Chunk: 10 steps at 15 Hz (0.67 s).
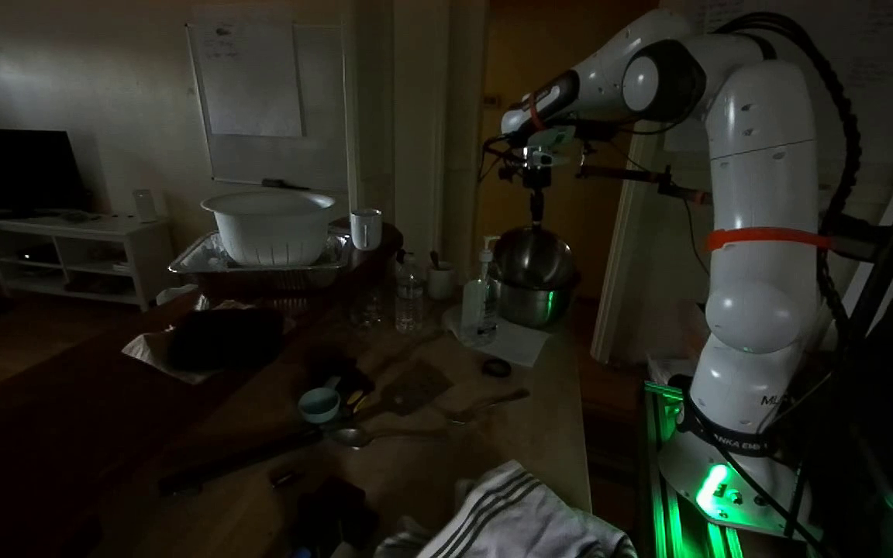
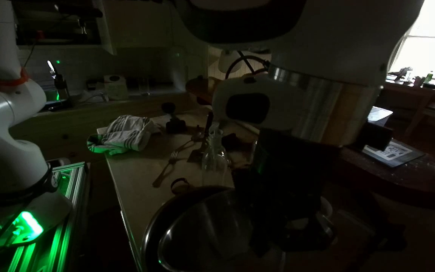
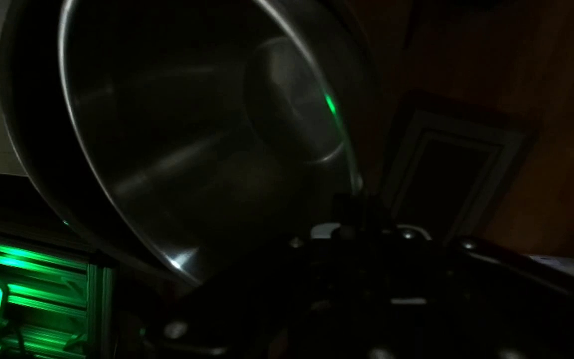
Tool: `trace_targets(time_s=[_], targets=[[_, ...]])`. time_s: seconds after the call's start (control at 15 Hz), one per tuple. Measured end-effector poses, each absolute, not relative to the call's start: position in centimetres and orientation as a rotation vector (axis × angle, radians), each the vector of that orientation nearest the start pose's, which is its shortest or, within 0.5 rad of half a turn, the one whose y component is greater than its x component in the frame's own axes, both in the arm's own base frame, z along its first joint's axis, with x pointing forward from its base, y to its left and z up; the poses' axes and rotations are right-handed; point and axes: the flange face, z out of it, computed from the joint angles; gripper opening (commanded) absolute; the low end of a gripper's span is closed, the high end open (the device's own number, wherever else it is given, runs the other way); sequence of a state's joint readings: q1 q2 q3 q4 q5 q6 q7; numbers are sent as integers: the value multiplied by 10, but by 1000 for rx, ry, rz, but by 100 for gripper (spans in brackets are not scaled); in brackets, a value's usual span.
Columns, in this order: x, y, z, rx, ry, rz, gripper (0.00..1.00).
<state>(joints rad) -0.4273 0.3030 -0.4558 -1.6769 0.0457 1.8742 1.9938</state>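
Note:
A shiny metal bowl (image 1: 533, 257) is tilted over a second metal bowl (image 1: 533, 304) that stands at the table's edge. My gripper (image 3: 361, 202) points down and is shut on the rim of the tilted bowl, which fills much of the wrist view (image 3: 182, 129). In an exterior view the gripper (image 1: 536, 220) meets that bowl's upper edge. The wider bowl's rim (image 3: 15, 147) shows around and behind the tilted one. Whether the two bowls touch is hard to tell in the dim light. The inside that shows of the tilted bowl looks bare.
A pump bottle (image 1: 480, 298) stands right beside the bowls, with a water bottle (image 1: 409, 298) and a mug (image 1: 440, 280) near it. A black ring (image 1: 496, 367), fork (image 1: 489, 404), spoon (image 1: 353, 438), measuring cup (image 1: 319, 404) and striped towel (image 1: 524, 515) lie on the table.

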Motion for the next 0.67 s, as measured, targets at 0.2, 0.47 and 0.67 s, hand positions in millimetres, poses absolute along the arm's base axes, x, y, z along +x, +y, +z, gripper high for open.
trace_targets(time_s=[0.2,0.47,0.67], targets=[[421,-468,456,-426,3205,6,2],[424,-456,480,-444,3171,19,2],[430,-443,497,-475,3141,19,2]])
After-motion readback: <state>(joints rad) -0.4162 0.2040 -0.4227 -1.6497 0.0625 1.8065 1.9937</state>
